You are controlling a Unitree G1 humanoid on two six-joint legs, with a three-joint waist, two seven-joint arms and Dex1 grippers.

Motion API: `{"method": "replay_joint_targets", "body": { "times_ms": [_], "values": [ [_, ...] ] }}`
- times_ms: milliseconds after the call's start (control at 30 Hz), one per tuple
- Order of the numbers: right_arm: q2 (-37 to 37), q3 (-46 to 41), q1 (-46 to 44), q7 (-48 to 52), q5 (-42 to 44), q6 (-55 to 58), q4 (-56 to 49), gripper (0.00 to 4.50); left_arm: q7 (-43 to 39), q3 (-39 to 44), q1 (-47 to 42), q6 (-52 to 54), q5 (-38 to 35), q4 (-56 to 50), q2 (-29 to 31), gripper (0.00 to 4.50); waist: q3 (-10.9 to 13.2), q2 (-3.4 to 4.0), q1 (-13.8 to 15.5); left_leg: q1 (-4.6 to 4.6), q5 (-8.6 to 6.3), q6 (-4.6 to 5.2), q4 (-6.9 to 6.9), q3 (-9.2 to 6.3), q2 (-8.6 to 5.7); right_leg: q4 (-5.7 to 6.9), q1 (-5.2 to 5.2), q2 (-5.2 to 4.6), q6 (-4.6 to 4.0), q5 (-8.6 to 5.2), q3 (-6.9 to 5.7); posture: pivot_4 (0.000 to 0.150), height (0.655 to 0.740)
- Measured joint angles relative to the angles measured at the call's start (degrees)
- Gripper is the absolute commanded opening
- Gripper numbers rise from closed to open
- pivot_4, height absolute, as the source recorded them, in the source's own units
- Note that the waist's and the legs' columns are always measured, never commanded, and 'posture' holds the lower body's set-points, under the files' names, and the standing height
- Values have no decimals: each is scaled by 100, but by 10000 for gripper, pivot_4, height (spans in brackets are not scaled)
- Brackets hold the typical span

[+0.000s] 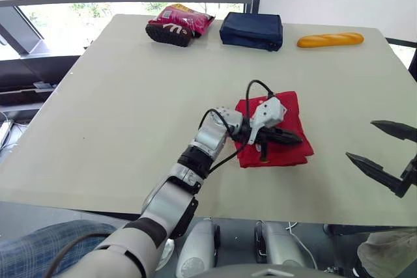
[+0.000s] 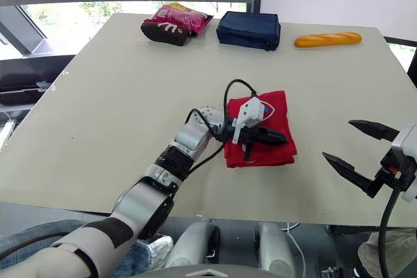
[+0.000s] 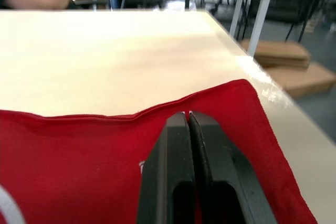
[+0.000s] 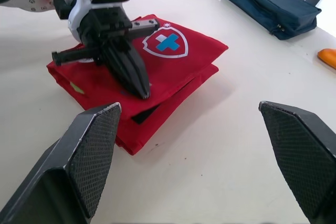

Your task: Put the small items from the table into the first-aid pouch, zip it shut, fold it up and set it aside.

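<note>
We see the red pouch point(image 1: 293, 112) lying folded on the table point(image 1: 130, 96). The left claw point(image 1: 298, 139) is squeezed tight shut. It lies on top of the pouch, and its tip touches the red cloth near one edge. Just beside this claw, on the top of the pouch, there is a white badge point(image 4: 167, 43) with a blue cross.

The right claw point(image 1: 359, 139) is wide open and holds nothing. It hangs over the table off to the side of the left claw, apart from the pouch, and it points toward the pouch.

Far past the left claw, along the far side of the table, we see a pink snack bag point(image 1: 179, 24), a dark blue bag point(image 1: 251, 30) and a loaf of bread point(image 1: 330, 40) in a row. The dark blue bag is between the other two. All three are well apart from both claws.
</note>
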Motion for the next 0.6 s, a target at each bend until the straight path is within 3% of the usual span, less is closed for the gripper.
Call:
{"method": "replay_joint_targets", "body": {
  "times_ms": [333, 467, 600],
  "values": [
    [-21, 1, -12, -38, 12, 0, -2, 45000, 135, 52, -45, -105, 87, 271, -60, 418, 0, 0, -2, 1, 0, 0, 0, 1, 6, 0, 0, 1, 1, 0, -1, 1500, 7164],
    [-66, 75, -139, -41, 5, -1, 44, 45000, -536, 505, 69, -50, -689, -151, 75, 418, 2, 1, -20, -1, 0, 0, 0, 3, 18, 0, -4, 4, 0, 0, -1, 1500, 7164],
    [-180, 504, -499, -94, -172, -38, 270, 45000, -707, 1115, -25, 519, -1375, -817, 529, 418, 1, 4, -25, 3, 0, 0, 0, 4, 19, 1, -2, 6, 0, 0, -1, 1500, 7164]
  ]
}}
